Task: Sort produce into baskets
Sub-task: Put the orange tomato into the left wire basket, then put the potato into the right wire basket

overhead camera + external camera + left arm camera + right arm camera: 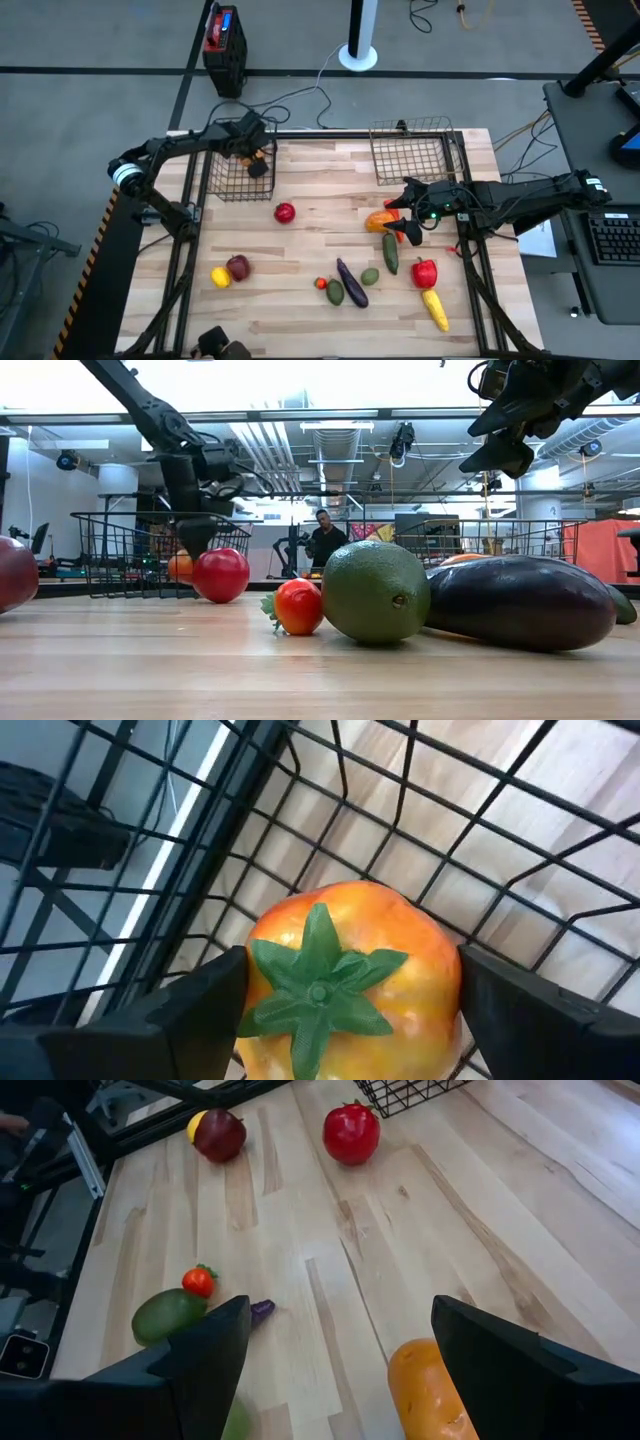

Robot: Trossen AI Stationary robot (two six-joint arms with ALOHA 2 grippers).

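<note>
My left gripper (256,152) reaches down into the left wire basket (225,185) and is shut on an orange tomato-like fruit with a green calyx (350,970). The fruit also shows low in the basket in the low view (180,566). My right gripper (403,216) hangs open and empty above the table's right side, its fingers standing apart over an orange vegetable (425,1390) that lies on the wood. The right basket (412,150) stands at the far right. The rest of the produce lies on the table. My left gripper pinches the orange fruit by its two opposite sides (258,950), one finger (190,1010) on each, its calyx facing the camera. The fingers come from above, pointing down into the basket. Whether the fruit rests on the basket's floor, I cannot tell.
A red apple (285,212) lies mid-table. A dark apple (238,266) and a lemon (220,277) lie near left. An eggplant (352,283), green fruits, a small tomato (322,283), a cucumber (390,253), a red pepper (425,272) and a yellow piece (435,308) lie near right.
</note>
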